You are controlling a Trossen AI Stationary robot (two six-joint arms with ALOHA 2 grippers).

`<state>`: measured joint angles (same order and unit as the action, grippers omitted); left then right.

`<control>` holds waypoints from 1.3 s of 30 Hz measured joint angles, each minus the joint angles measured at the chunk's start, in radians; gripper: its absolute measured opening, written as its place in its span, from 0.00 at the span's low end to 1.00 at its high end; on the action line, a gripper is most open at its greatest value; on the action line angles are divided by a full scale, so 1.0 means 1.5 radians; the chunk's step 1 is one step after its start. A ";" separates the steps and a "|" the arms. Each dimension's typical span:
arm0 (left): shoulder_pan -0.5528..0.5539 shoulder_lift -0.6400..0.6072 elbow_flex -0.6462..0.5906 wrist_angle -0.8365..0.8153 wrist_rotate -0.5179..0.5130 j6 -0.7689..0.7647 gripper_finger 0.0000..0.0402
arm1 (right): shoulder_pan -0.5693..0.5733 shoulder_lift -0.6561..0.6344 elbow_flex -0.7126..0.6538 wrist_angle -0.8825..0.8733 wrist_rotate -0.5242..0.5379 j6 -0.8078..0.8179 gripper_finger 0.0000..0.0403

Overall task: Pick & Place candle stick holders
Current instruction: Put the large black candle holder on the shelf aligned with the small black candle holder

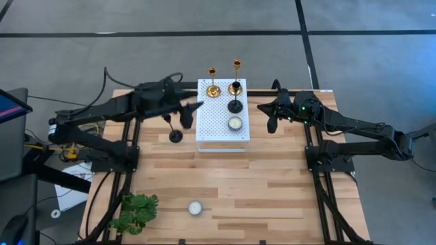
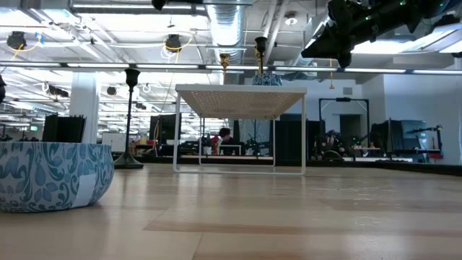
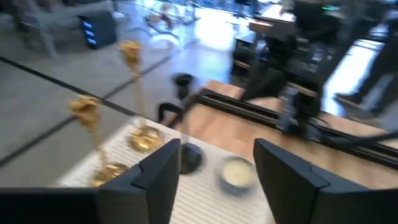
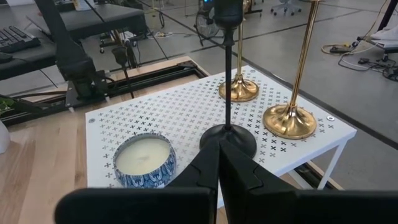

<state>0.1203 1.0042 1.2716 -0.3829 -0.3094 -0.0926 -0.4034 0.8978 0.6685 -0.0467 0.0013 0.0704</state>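
Note:
Two gold holders (image 1: 212, 88) (image 1: 236, 73) and one black holder (image 1: 235, 105) stand on their round bases on the white perforated stand (image 1: 211, 136). The other black holder (image 1: 175, 135) stands on the table just left of the stand, and also shows in the low view (image 2: 131, 115). My left gripper (image 1: 191, 112) is open and empty, in the air at the stand's left edge, between that holder and the stand. Its wrist view (image 3: 217, 162) looks over the stand. My right gripper (image 1: 272, 122) is shut and empty, off the stand's right edge. It points at the black holder on the stand (image 4: 227, 134).
A candle tin (image 1: 234, 123) sits on the stand near the black holder. A second, blue patterned tin (image 1: 195, 208) and a green leafy plant (image 1: 136, 212) lie near the table's near edge. Bare wood lies between them and the stand.

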 joint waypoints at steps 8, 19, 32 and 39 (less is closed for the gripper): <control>-0.126 -0.006 0.000 -0.059 0.034 -0.125 0.37 | 0.000 0.000 0.000 0.000 0.000 0.001 0.00; -0.281 -0.020 0.000 -0.135 -0.135 -0.187 0.09 | 0.000 0.000 0.000 0.000 0.000 0.001 0.00; -0.401 -0.102 -0.068 -0.319 -0.405 -0.426 0.01 | 0.000 0.000 0.000 0.001 0.000 0.006 0.00; -0.401 -0.120 -0.189 -0.328 -0.400 -0.554 0.01 | 0.000 0.000 0.000 0.001 0.000 0.006 0.00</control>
<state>-0.4816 0.8239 0.9877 -0.8755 -0.9092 -0.9239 -0.4034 0.8978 0.6685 -0.0459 0.0013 0.0799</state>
